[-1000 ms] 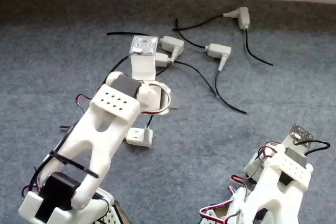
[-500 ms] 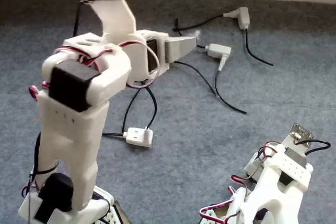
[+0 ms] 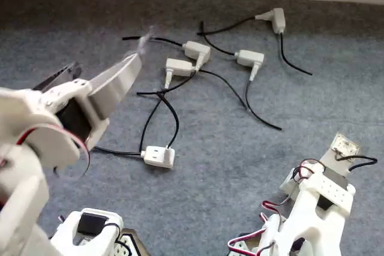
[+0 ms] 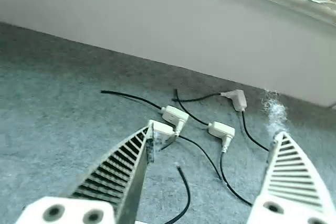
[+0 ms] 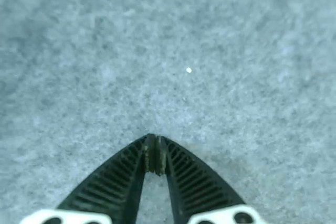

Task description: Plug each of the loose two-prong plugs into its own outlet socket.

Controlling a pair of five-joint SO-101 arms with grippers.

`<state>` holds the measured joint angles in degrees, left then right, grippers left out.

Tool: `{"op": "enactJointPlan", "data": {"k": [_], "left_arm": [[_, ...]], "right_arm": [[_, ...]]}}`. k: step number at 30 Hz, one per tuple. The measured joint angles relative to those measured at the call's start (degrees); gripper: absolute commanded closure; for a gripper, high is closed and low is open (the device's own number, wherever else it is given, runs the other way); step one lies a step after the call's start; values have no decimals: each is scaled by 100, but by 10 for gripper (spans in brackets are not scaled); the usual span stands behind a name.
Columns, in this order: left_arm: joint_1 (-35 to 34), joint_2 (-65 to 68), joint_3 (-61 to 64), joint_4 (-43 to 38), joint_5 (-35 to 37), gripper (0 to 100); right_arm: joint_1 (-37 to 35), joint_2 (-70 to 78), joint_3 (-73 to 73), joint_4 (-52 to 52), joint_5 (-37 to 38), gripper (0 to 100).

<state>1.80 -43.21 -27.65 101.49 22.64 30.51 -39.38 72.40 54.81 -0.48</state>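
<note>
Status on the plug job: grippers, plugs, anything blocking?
Left gripper open, empty, up above the carpet. Right gripper shut, empty. White plugs loose on carpet, none seen mated. Black cords cross between them.

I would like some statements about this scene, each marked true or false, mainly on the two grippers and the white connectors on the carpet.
1. The left gripper has its fingers wide apart. True.
2. The right gripper holds a plug. False: its fingers are shut on nothing, over bare carpet.
3. Five white connectors lie on the carpet. True.
4. The connector nearest the arm bases is joined to another connector. False: it lies alone, apart from the rest.
5. The left gripper grips a cable. False: it holds nothing.
</note>
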Motion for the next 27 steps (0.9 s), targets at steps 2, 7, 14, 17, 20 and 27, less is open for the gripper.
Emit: {"op": "enactJointPlan", "data": {"k": [2,7,14,17,20,27], "left_arm": [[-211,-598,659,0,0,659],[-607,-2040,2453,0,0,659],[-642,-3657,4686,-545,0,659],[-642,-4202,5292,-844,-211,659],[-642,-4519,5890,-1116,-677,659],[-642,-4923,7490,-1846,-1037,657]], "right_arm": [[-185,0,-88,-123,0,990],[-475,0,-949,-176,0,988],[-686,9,-2585,-176,0,943],[-1055,9,-3209,9,281,871],[-1618,9,-3613,413,624,796],[-3033,9,-3807,1213,1503,755]]}}
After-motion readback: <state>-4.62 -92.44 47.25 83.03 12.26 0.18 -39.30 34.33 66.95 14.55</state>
